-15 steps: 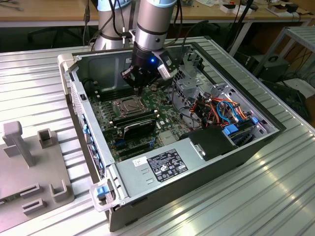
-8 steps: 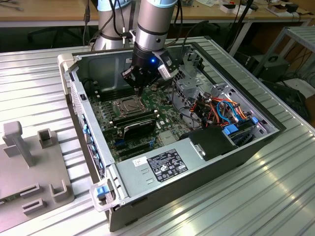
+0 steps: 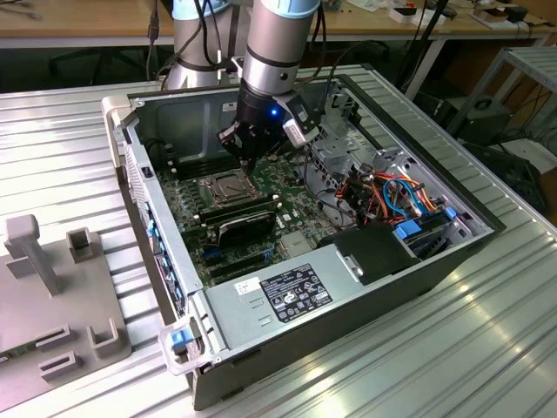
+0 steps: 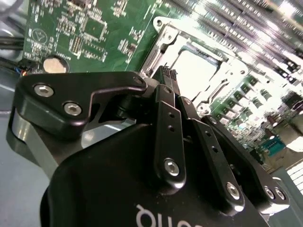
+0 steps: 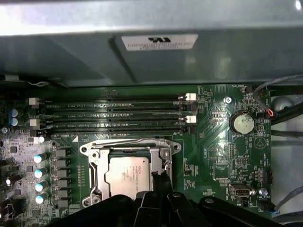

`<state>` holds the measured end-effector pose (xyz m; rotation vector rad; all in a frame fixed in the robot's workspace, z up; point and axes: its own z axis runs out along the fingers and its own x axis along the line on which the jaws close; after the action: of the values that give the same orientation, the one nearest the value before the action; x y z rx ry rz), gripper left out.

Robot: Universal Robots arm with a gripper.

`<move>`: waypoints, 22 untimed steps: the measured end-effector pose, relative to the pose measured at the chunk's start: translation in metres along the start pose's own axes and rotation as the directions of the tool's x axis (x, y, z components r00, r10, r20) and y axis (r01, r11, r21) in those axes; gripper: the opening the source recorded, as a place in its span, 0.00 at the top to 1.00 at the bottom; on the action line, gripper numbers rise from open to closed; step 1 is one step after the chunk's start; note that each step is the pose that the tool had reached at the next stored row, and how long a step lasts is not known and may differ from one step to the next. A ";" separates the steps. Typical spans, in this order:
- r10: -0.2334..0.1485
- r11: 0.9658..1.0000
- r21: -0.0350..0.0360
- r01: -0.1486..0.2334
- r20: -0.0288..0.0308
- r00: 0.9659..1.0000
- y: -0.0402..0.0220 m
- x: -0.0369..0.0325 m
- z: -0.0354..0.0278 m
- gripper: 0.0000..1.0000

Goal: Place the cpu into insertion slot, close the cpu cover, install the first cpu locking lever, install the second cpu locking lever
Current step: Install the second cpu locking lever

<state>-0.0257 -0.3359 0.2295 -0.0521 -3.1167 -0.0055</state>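
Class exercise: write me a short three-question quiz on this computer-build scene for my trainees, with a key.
1. True or false: the cpu cover is lowered over the cpu.
2. The gripper has its fingers: A spread wide, B closed together, C clamped on the cpu.
3. How many long memory slots run beside the cover?
Key: 1 true; 2 B; 3 four.

surface: ribbed metal table (image 3: 470,348) | behind: wooden workbench (image 3: 87,22) | corner: possibly a metal shelf (image 3: 533,63)
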 end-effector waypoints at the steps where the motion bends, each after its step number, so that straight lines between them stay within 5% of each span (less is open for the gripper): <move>1: 0.000 1.000 0.000 0.000 0.000 1.000 -0.0018 -0.0001 0.0000 0.89; 16: 0.000 1.000 0.000 0.000 0.000 1.000 -0.0255 -0.0010 -0.0002 0.89; 22: 0.000 1.000 0.001 0.000 0.000 1.000 -0.0295 -0.0010 -0.0056 0.89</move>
<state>-0.0255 -0.3654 0.2350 -0.0521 -3.1166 -0.0043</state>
